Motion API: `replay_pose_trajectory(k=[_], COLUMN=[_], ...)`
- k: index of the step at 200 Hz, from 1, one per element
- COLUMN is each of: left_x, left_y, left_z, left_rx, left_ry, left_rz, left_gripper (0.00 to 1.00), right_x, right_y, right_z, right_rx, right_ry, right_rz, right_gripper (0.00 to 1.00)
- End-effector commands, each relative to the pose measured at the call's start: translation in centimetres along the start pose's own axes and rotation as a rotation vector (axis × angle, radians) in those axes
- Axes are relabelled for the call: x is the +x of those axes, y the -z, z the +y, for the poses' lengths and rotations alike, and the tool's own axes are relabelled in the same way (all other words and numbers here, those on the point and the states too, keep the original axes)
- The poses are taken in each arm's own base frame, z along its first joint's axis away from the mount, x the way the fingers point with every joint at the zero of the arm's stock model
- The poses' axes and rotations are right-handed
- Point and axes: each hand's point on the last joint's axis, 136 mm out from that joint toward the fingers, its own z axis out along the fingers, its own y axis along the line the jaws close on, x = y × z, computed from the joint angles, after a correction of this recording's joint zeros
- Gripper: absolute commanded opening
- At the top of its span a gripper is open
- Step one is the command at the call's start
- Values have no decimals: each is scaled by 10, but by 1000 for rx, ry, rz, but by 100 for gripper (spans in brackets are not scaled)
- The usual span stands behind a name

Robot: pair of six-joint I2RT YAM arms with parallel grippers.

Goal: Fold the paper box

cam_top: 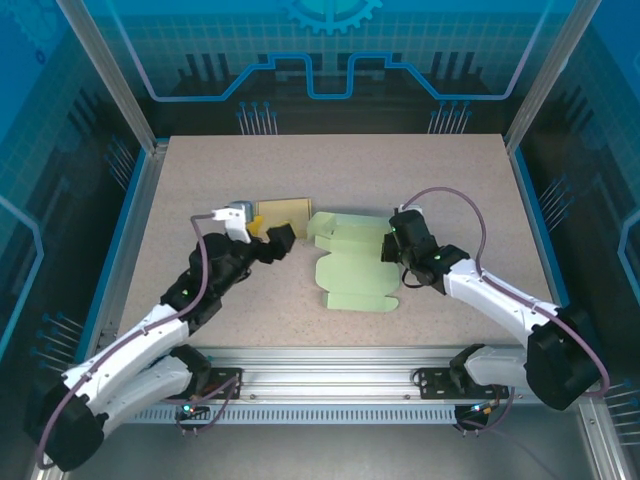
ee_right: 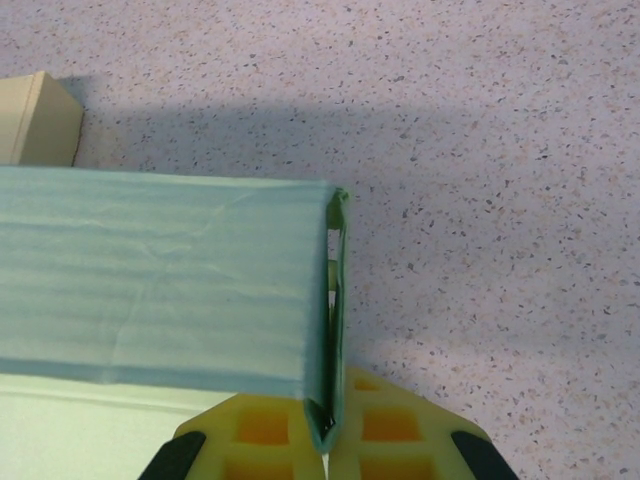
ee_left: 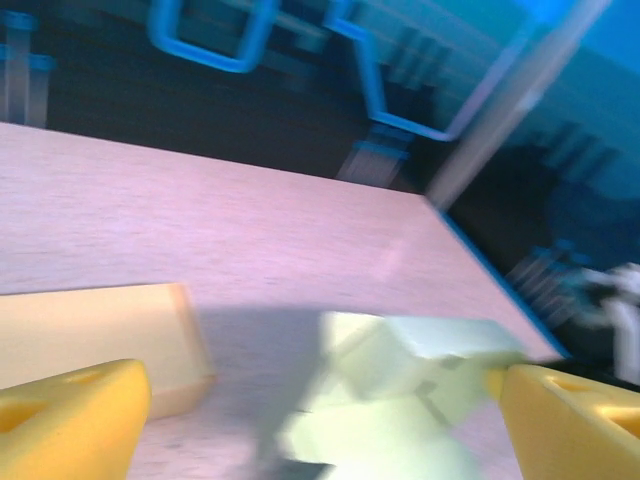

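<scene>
Blue translucent panels (cam_top: 330, 60) and metal posts wall in the table (cam_top: 250, 170) on the far side and both flanks, and a metal rail (cam_top: 330, 365) runs along its near edge. The speckled top lies bare across the far third and down both side margins, so the open room is there, and everything else sits together in the middle. The paper box (cam_top: 355, 270) is a pale green die-cut sheet lying near the table's centre, well clear of every edge. Most of it is flat, with tabs notched along its far and near ends. Along its far side one panel stands up off the table, doubled over at the end into a thin fold. Touching or just beside its far-left corner lies a smaller tan cardboard piece (cam_top: 282, 212), flat and thick-edged. The right tool (ee_right: 328, 435) is closed tight on that doubled green edge, its yellow fingers (ee_right: 395, 430) pinching it from below in the wrist view. The left tool (ee_left: 320, 380) is spread wide and grips nothing. It sits near the tan piece's near edge with the green sheet ahead, though that view is blurred.
</scene>
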Motion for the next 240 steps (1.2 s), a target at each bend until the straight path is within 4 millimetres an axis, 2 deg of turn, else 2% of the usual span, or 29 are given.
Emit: replay_pose_trajectory(k=[1, 23, 52, 74, 95, 124, 186, 240], left_x=[24, 34, 51, 69, 86, 107, 144, 159], left_y=[-8, -34, -70, -91, -103, -110, -107, -112], left_z=[41, 48, 39, 41, 34, 29, 29, 6], left_rx=[-159, -178, -100, -82, -19, 25, 72, 246], left_ry=[-65, -100, -118, -112, -100, -89, -58, 22], left_rz=[91, 139, 195, 233, 284, 319, 380, 370], left_gripper=[91, 86, 64, 60, 54, 52, 51, 51], right_x=[-12, -10, -4, 1, 6, 12, 18, 22], right_y=[14, 15, 12, 8, 1, -12, -34, -46], right_z=[15, 17, 17, 19, 21, 21, 18, 18], right_rx=[-67, -77, -78, -91, -93, -74, -51, -42], right_ry=[-12, 3, 10, 0, -4, -6, -34, -19], right_rz=[-12, 4, 26, 40, 65, 103, 156, 187], right_gripper=[0, 0, 0, 0, 0, 0, 0, 0])
